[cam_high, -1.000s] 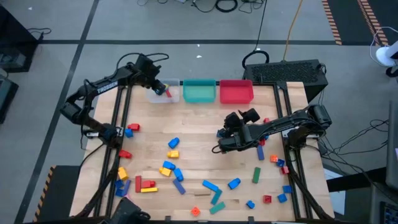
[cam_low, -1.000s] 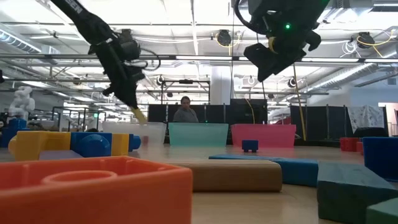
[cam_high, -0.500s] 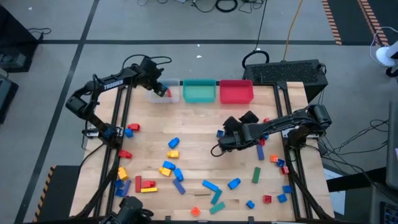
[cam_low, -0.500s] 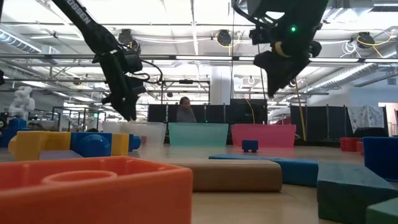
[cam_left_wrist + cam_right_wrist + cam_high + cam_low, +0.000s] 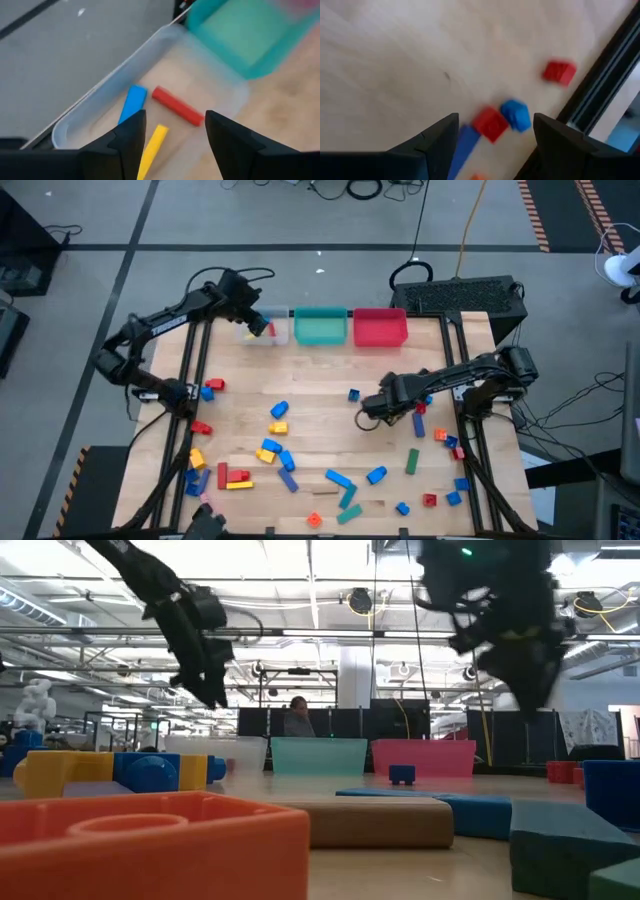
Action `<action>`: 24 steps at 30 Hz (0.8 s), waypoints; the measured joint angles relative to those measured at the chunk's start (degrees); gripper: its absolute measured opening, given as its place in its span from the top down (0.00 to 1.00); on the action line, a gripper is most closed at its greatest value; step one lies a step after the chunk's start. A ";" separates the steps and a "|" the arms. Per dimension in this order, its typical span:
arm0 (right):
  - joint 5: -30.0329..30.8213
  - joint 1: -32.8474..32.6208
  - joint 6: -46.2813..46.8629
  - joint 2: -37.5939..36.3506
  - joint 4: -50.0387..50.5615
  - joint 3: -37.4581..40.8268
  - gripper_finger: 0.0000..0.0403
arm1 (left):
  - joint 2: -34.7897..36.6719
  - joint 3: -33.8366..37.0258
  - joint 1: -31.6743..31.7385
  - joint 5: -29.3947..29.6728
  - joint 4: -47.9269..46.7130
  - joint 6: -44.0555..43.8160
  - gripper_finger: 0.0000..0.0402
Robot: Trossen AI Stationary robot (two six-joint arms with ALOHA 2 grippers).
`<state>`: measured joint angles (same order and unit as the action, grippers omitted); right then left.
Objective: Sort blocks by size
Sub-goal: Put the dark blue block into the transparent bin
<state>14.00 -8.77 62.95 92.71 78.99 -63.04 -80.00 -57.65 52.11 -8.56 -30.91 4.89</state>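
Two dark, near-black jointed arms rise beside the pale wooden worktop (image 5: 320, 395). Each is built of slim tubular links and chunky rounded joints, with thin black cables looping off the wrist housings. The left claw (image 5: 172, 142) and right claw (image 5: 492, 137) have flat, matte black, wedge-shaped fingers (image 5: 127, 140).

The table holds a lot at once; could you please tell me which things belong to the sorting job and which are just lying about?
Job:
- blocks loose on the table
- three long bars in the clear bin
- teal bin, red bin
- left gripper over the clear bin, right gripper over the table

Lying about:
- black box
- floor cables
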 joint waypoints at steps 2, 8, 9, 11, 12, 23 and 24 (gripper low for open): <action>-2.76 -0.63 2.56 -2.93 -2.21 5.13 0.40 | 2.47 0.00 -1.35 -2.17 -0.02 0.00 0.49; -8.73 -1.93 9.71 -14.63 -19.70 21.08 0.40 | 7.48 -0.02 -6.55 -6.13 0.90 -0.01 0.48; -9.41 -2.13 11.37 -16.39 -22.38 23.30 0.40 | 7.89 -0.02 -7.70 -6.58 1.03 0.00 0.48; -10.44 -2.82 14.86 -19.15 -26.90 26.81 0.40 | 8.17 -0.02 -9.94 -8.64 1.25 0.02 0.48; -11.03 -3.27 16.44 -20.16 -28.89 28.37 0.40 | 8.18 -0.02 -11.07 -9.61 1.31 0.02 0.48; -12.67 -8.56 25.76 -18.29 -32.78 31.22 0.40 | 6.65 -0.04 -20.68 -10.38 7.69 0.11 0.48; -12.59 -8.86 26.23 -17.82 -32.84 31.13 0.41 | 6.19 -0.04 -21.25 -10.36 7.96 0.11 0.48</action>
<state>1.41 -17.63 89.18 74.89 46.15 -31.91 -73.81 -57.69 30.86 -18.92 -22.95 5.00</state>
